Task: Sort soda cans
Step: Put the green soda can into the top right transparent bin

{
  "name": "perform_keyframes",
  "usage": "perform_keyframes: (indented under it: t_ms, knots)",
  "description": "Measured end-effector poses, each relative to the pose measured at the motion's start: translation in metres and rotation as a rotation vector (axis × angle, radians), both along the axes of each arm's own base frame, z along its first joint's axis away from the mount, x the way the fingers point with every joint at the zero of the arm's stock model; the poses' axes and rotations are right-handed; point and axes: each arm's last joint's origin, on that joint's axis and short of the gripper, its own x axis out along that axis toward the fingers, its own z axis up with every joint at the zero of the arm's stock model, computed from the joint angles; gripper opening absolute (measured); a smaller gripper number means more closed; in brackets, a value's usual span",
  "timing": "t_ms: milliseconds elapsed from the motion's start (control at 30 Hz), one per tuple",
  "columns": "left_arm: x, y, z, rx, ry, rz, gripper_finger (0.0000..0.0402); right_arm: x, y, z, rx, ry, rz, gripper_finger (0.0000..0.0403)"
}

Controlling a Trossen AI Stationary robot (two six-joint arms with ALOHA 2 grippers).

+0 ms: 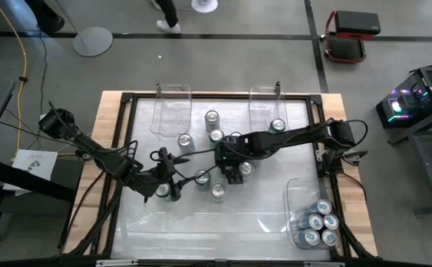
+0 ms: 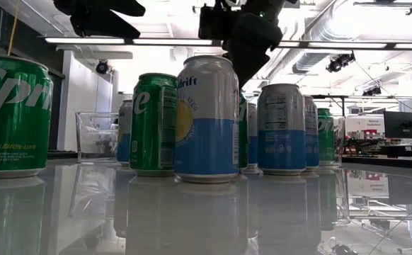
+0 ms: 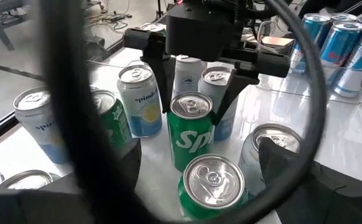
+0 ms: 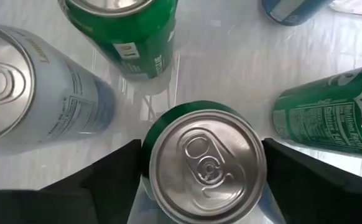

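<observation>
- Straddling an upright green can (image 4: 207, 165), right gripper (image 1: 240, 172) had fingers apart, one either side, not visibly touching.
- Left gripper (image 1: 173, 189) open, above the cans, nothing between its fingers.
- Other cans (image 1: 217, 191) stood near the right gripper.

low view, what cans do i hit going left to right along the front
green Sprite can at the left edge → second green can → white and blue Spindrift can → silver and blue can → green can farther back. Cans tucked behind these are left out.
</observation>
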Motion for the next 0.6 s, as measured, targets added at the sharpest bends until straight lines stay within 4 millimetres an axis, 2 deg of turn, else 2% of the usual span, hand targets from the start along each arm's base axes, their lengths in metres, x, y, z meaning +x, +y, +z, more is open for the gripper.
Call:
perform_keyframes:
  t_ms: [367,600]
  knots:
    - [0.000,0.000,0.000,-0.005,-0.005,0.001,0.0303,0.002,0.001,0.000,0.003,-0.010,0.006,0.0257]
    - [0.000,0.000,0.000,-0.003,-0.003,0.000,0.0303,0.006,0.001,0.015,-0.009,-0.003,0.035,0.0241]
